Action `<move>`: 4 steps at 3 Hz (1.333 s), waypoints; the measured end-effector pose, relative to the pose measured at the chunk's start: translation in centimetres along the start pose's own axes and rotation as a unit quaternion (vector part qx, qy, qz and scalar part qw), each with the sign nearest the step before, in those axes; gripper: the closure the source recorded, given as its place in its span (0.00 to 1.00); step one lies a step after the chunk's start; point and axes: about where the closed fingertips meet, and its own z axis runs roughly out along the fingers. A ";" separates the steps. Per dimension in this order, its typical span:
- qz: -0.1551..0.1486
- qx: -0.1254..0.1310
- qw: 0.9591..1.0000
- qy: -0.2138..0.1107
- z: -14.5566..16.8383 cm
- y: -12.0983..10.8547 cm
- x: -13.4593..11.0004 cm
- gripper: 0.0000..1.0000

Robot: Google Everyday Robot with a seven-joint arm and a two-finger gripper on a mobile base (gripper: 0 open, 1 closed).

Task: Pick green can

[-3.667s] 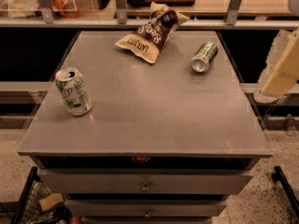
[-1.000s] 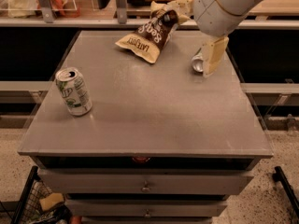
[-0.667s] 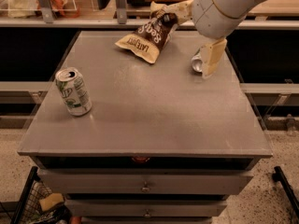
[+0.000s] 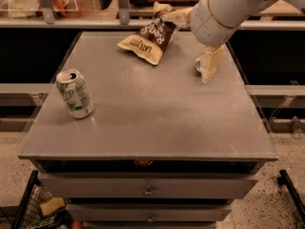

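The green can [image 4: 197, 67] lies on its side at the right rear of the grey table [image 4: 152, 118]. Only its shiny silver end shows; the rest is hidden behind my gripper. My gripper [image 4: 208, 65], cream-coloured, hangs down from the big white arm [image 4: 224, 11] and is above the can, not yet touching it. The arm comes in from the upper right.
A mostly white can with a green logo [image 4: 75, 93] stands upright at the table's left. A brown and cream chip bag [image 4: 148, 35] lies at the rear centre, just left of the arm. Drawers [image 4: 147, 190] sit below the tabletop, and a shelf rail [image 4: 95, 23] runs behind the table.
The arm has come in from the right edge of the view to the green can since the oldest frame. Over the last second it has kept moving. The white can and chip bag have not moved.
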 end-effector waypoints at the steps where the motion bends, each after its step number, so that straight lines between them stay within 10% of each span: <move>1: -0.029 -0.004 0.999 -0.023 2.8 0.5 0.8 0.00; 4: -0.082 -0.053 0.995 -0.020 8.5 2.5 5.2 0.00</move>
